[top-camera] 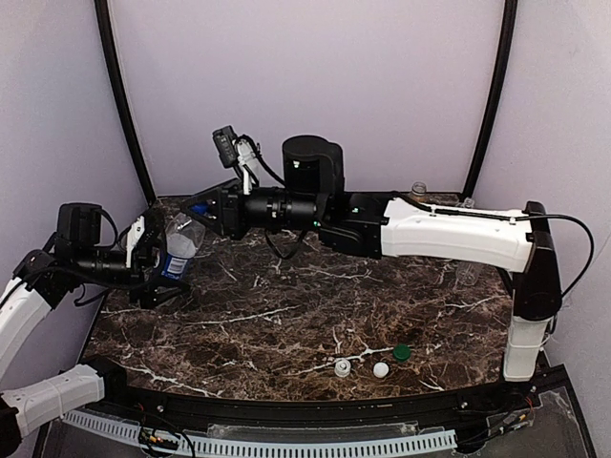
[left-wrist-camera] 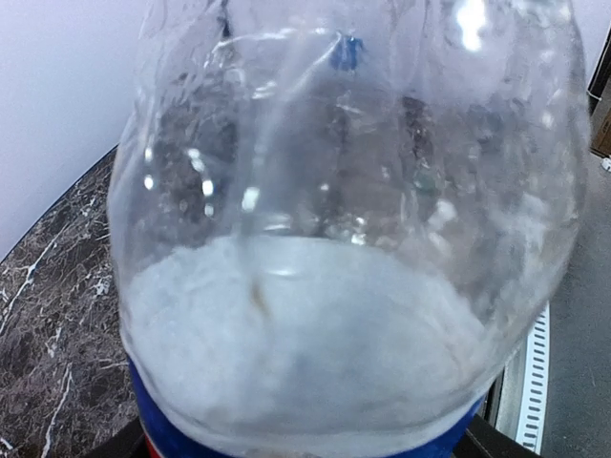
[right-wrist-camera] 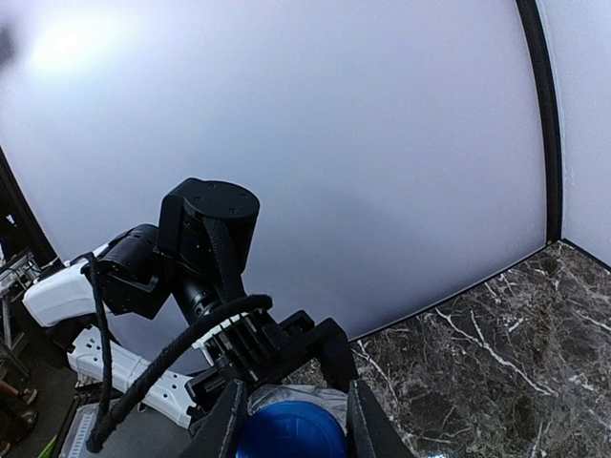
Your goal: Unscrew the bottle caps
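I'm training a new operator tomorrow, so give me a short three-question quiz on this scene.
1. How many loose caps lie on the table near its front edge?
2. True or false: the right tool is closed on a green cap.
3. The label on the bottle at the left tool is: A tan, B blue, C green.
Key: 1. three; 2. false, it pinches the blue cap; 3. B.
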Robot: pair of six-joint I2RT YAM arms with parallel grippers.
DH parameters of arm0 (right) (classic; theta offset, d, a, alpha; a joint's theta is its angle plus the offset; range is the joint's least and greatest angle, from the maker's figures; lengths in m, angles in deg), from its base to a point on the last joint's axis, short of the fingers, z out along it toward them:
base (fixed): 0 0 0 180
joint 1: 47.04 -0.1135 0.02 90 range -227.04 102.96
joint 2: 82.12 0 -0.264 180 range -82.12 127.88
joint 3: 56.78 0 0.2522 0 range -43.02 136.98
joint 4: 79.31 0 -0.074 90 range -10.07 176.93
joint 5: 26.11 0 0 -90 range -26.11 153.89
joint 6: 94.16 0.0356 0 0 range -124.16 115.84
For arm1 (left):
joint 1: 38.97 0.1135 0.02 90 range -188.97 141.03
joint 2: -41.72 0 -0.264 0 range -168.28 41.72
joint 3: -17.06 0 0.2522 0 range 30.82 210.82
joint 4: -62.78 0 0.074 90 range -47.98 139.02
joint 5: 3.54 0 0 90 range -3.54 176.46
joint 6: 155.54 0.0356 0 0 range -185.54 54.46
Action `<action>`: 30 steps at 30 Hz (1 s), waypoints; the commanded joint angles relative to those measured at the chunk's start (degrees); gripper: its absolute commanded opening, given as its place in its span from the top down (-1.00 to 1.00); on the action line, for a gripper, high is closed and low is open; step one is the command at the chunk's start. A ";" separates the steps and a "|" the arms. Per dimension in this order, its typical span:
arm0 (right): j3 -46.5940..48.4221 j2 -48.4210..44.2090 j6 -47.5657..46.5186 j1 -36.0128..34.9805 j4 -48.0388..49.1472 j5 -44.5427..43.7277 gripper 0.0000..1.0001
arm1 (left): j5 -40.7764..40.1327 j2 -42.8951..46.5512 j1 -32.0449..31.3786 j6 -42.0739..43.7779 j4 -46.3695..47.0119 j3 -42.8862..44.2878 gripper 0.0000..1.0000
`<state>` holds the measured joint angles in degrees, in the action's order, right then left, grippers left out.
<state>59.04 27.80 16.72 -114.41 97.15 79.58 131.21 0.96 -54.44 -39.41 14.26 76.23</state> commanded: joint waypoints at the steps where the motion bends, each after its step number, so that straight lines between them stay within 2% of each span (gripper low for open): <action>1: -1.96 -1.56 2.31 -0.30 5.88 0.45 1.00 | -1.08 -0.80 -0.79 -0.66 1.23 1.30 -0.60; 3: -2.23 -1.51 2.34 -0.25 5.62 0.05 1.00 | -0.89 -0.97 -0.87 -1.01 1.60 2.06 -0.46; 4: -2.41 -1.56 2.35 -0.22 5.54 -0.08 1.00 | -0.96 -0.94 -0.88 -0.80 1.69 2.49 -0.32; 7: -2.47 -1.56 2.25 -0.08 4.17 0.03 1.00 | -1.69 -0.64 -0.88 0.74 1.42 2.97 -0.17; 9: -1.99 -1.67 2.40 0.16 2.36 0.33 0.58 | -3.59 -0.42 -0.88 1.98 1.27 3.01 -0.09; 11: -2.29 -2.18 2.85 0.58 1.25 0.78 0.29 | -10.74 -0.62 -0.96 2.81 1.57 3.11 0.06; 13: -2.49 -2.92 3.19 1.15 -0.30 1.14 -0.19 | -16.93 -0.98 -1.01 4.96 1.91 3.67 0.19; 14: -2.40 -3.33 3.20 1.42 -1.62 1.37 -0.51 | -18.71 -1.06 -1.08 6.03 1.98 4.37 0.20; 16: -2.74 -4.82 3.25 2.05 -3.82 1.45 -0.83 | -23.82 -1.08 -1.52 10.41 1.90 5.83 0.23; 17: -3.13 -5.54 3.49 2.42 -4.76 1.41 -0.92 | -26.82 -1.08 -1.92 14.23 1.83 6.86 0.26; 20: -3.72 -7.19 5.55 3.53 -7.84 1.97 -0.97 | -33.53 -0.95 -3.31 22.94 2.66 8.26 0.28; 22: -3.73 -7.27 8.12 4.47 -9.88 1.98 -0.97 | -41.17 -0.68 -5.58 29.53 6.12 7.77 0.34; 23: -3.78 -6.98 9.40 5.07 -10.00 1.98 -0.97 | -50.76 -0.41 -6.88 34.46 12.09 5.97 0.37; 24: -3.69 -6.55 10.52 5.85 -9.95 2.41 -0.97 | -54.70 -0.22 -9.04 37.47 15.96 4.67 0.38; 25: -3.40 -5.93 11.44 6.22 -9.89 2.73 -0.97 | -60.31 0.23 -9.84 44.26 22.92 2.27 0.39; 26: -2.79 -5.19 12.09 6.48 -9.63 3.33 -0.97 | -61.72 0.54 -10.77 49.81 25.85 1.11 0.39; 27: -2.14 -4.56 12.31 6.62 -9.27 4.26 -0.97 | -63.12 1.10 -11.10 51.83 30.95 -0.56 0.38; 30: -0.38 -2.75 12.89 6.58 -9.09 4.94 -0.97 | -64.48 1.06 -11.96 56.19 36.06 -0.81 0.37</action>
<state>56.31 22.73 26.80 -107.88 88.95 82.35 77.73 1.55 -65.32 2.54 35.70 76.97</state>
